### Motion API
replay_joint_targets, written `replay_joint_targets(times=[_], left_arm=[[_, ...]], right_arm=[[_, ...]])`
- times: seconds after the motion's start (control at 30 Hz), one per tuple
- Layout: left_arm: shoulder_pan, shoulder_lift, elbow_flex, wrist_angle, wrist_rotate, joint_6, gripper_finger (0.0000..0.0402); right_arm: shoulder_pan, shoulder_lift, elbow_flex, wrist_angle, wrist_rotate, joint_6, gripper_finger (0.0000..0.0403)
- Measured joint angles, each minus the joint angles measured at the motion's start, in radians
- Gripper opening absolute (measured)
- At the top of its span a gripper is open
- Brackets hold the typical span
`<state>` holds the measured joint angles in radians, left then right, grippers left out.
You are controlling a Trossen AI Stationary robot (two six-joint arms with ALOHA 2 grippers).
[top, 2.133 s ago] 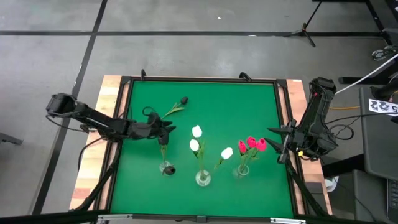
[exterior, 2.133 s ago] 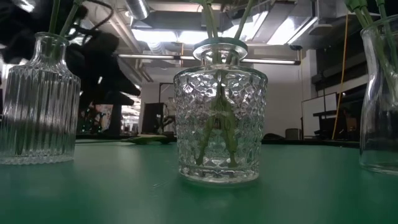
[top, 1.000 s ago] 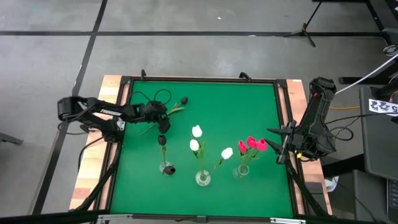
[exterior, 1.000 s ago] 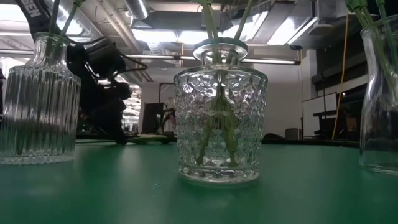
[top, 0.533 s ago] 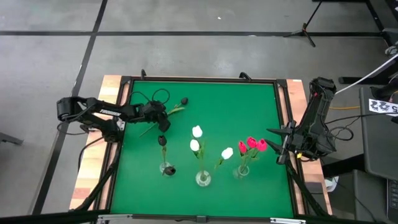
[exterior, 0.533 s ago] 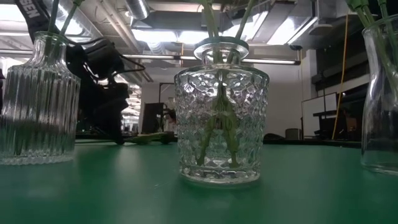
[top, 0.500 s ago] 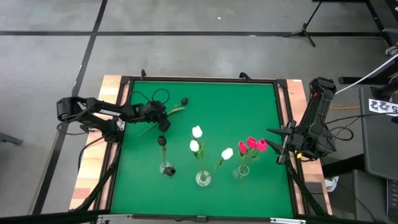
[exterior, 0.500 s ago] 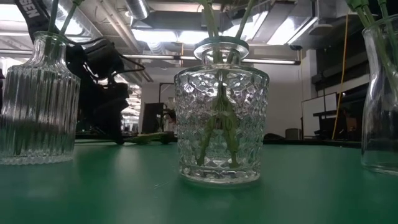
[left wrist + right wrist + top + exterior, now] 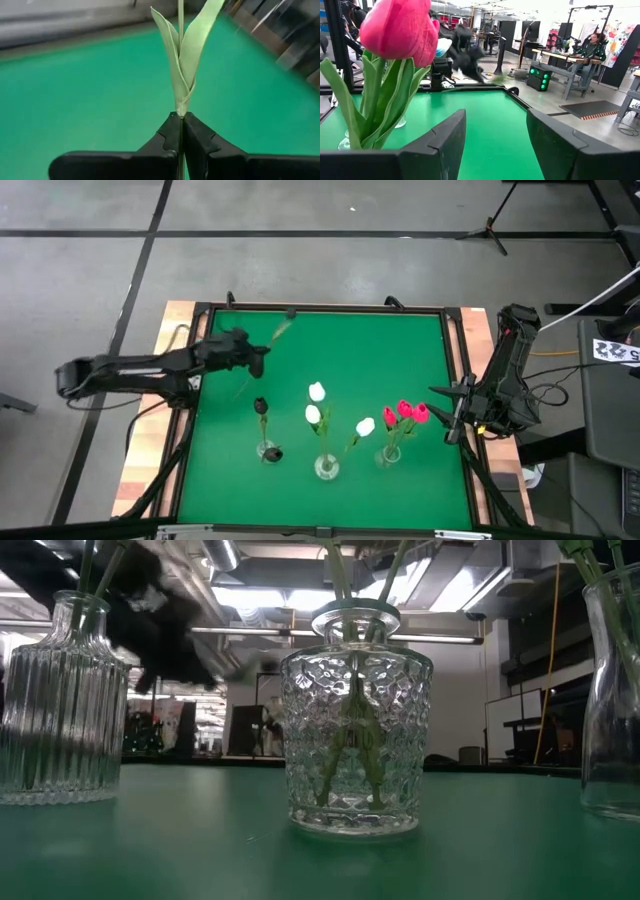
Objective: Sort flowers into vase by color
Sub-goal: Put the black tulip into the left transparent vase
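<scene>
A black tulip, its head [image 9: 291, 312] toward the far edge, hangs above the green table with my left gripper [image 9: 258, 360] shut on its thin green stem. Three glass vases stand near the front. The left one [image 9: 268, 450] holds black tulips [image 9: 262, 406]. The middle one [image 9: 326, 468] holds white tulips [image 9: 316, 391]. The right one [image 9: 388, 453] holds red-pink tulips [image 9: 405, 410]. My right gripper [image 9: 450, 415] waits open at the table's right edge, beside the red-pink tulips [image 9: 400, 30]. My left gripper pinches the black tulip's stem [image 9: 180, 111] between its two fingers [image 9: 169, 134], just below where the pair of leaves [image 9: 185, 55] starts. The fingers come from the table's left, slanting down, and lie across the stem. The tulip is lifted clear and tilted, head toward the far edge.
The green mat is framed by a dark rim [image 9: 320, 308] with wooden table edges on both sides. In the low view the ribbed vase [image 9: 62, 700], the diamond-cut vase [image 9: 352, 720] and the third vase [image 9: 612, 690] stand close by the front. The mat's far half is bare green.
My left gripper has risen from the mat and drawn toward the far left, rolling its wrist. The black tulip, which lay on the table, has come up with it and now hangs clear, head nearer the far edge.
</scene>
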<state>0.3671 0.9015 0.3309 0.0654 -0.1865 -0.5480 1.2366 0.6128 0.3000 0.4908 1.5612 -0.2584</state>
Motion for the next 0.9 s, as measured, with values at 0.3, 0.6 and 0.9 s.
replay_joint_targets(times=[0.3,0.6,0.9], left_arm=[[-0.107,-0.499,0.073,0.008,-0.098,0.056,0.0002],[-0.349,-0.678,0.082,0.28,-0.104,0.291,0.0001],[-0.659,-0.512,0.082,0.375,-0.12,0.458,0.0]], right_arm=[[0.0,0.0,0.0,0.0,0.001,0.0,0.0209],[0.0,0.0,0.0,0.0,0.001,0.0,0.0209],[0.0,0.0,0.0,0.005,0.001,0.021,0.0209]])
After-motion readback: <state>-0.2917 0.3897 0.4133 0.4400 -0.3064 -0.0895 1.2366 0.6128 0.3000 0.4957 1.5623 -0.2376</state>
